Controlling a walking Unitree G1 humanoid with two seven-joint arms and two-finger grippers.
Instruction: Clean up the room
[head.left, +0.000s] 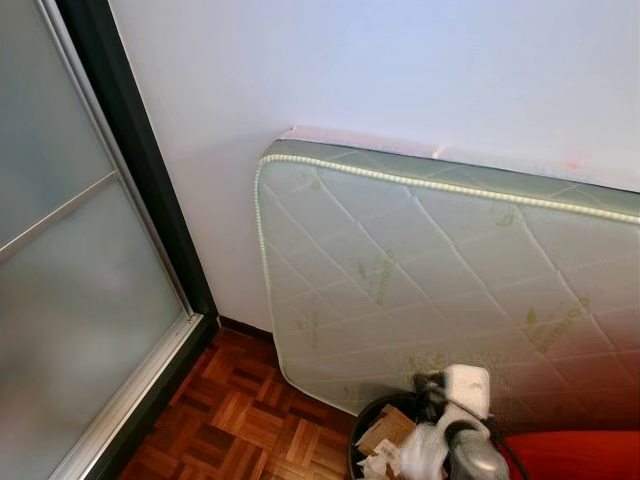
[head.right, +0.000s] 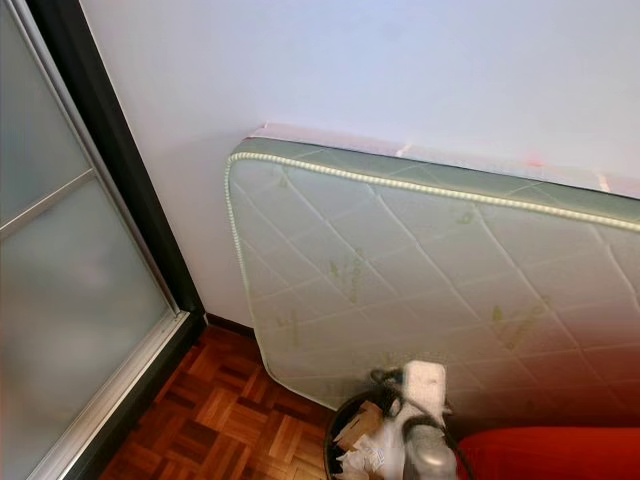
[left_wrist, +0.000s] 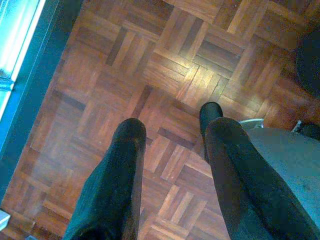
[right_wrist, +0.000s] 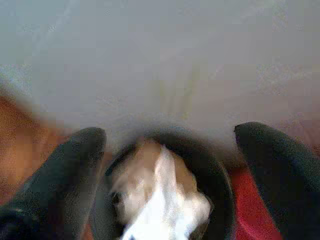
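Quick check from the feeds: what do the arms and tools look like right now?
The right arm shows silver-grey rounded housing with a white block and black cable near the wrist. Each tool has two long, matte black, rounded fingers: left tool, right tool, blurred. No markings visible.

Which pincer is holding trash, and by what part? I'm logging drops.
Neither: the right pincer is open above the bin, and the left pincer is open over the floor.

Parquet floor (head.left: 235, 420) under mattress (head.left: 440, 280), seemingly black bin (head.left: 372, 420).
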